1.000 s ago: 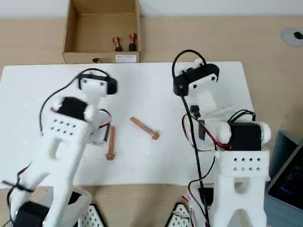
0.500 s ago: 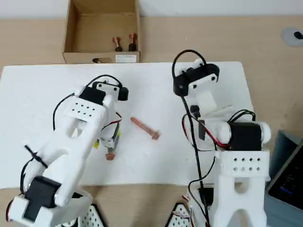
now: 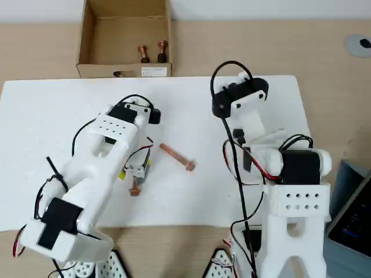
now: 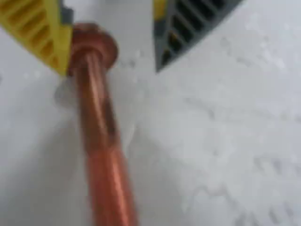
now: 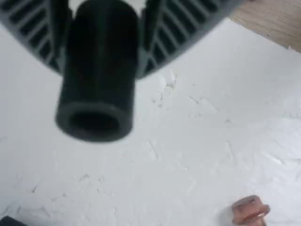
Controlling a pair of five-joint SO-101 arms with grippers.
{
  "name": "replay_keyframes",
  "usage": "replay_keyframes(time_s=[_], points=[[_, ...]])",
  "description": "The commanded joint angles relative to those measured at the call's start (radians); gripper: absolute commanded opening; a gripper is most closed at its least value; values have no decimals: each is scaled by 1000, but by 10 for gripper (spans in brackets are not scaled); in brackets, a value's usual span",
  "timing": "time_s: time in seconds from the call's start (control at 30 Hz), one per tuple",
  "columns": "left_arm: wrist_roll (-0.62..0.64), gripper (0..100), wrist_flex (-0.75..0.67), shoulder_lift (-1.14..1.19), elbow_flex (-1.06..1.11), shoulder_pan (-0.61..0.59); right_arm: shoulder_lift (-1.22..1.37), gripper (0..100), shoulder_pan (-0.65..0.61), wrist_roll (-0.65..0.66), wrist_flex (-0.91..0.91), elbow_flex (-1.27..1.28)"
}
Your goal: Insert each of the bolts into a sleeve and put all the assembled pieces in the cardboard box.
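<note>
**Left hand straddling a bolt, right hand gripping a sleeve**

My left hand (image 4: 111, 67) is down at the white sheet (image 3: 40, 116) that covers the bench (image 3: 330, 52), with its fingers set fairly wide on either side of the head of a copper bolt (image 4: 101, 141). The yellow finger (image 4: 42, 33) is against the head, while the dark finger (image 4: 188, 23) stands clear of it, so I am not clamping the bolt. It lies flat on the sheet, its shank running away from my fingers.

My right hand (image 5: 101, 42) is closed on a black sleeve (image 5: 96, 89), pinching it near one end. The sleeve's open end hangs free above the sheet, touching nothing.

A second bolt (image 3: 177, 156) lies on the sheet between my two arms, slanted, well apart from either hand. Its head (image 5: 250, 209) shows in the right wrist view.

The cardboard box (image 3: 84, 40) sits on the bench just beyond the sheet's far edge. Two assembled pieces (image 3: 152, 52) stand side by side inside it, near its front wall.
</note>
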Motion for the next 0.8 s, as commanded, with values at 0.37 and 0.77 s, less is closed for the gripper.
replay_keyframes(time_s=[0.37,0.77], points=[[-6,84,-66,151,-44,11,-25,10,15,-6,-20,1],[-2,4,-25,162,-72,6,-25,10,15,-6,-20,1]])
